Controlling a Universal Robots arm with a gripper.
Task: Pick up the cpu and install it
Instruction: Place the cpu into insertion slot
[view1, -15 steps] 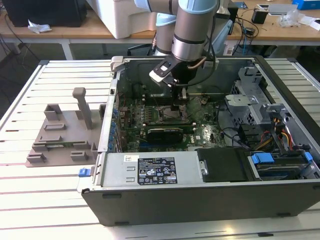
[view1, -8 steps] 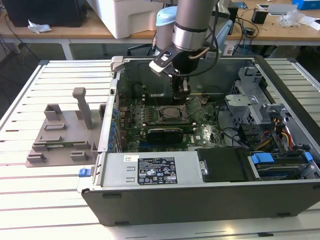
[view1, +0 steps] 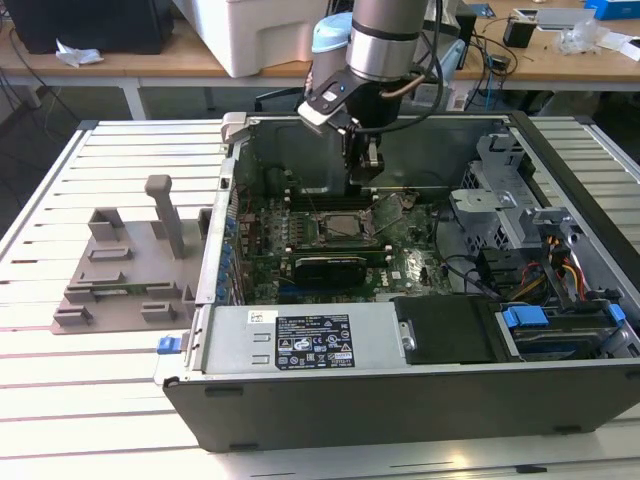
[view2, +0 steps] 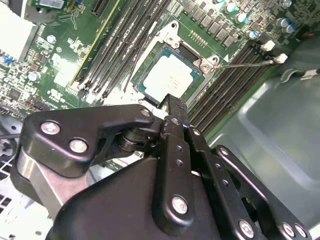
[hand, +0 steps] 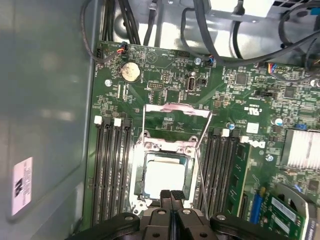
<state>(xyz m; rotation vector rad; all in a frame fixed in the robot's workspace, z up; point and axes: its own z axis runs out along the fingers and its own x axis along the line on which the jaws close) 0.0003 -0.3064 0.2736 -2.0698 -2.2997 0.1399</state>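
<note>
Our jaws, pressed together and empty, hover over the cpu (hand: 165, 176) in its socket (hand: 165, 146); we want it seated flat.

There is one cpu (hand: 165, 176), lying in one socket (hand: 167, 146). Two banks of memory slots (hand: 112, 170) flank it, one on each side. The board carries one coin battery (hand: 130, 71). One arm (view1: 385, 40) bears one pincer (hand: 171, 192). One computer case (view1: 400, 400) and one grey moulded tray (view1: 110, 285) stand on one slatted bench (view1: 100, 400).
</note>
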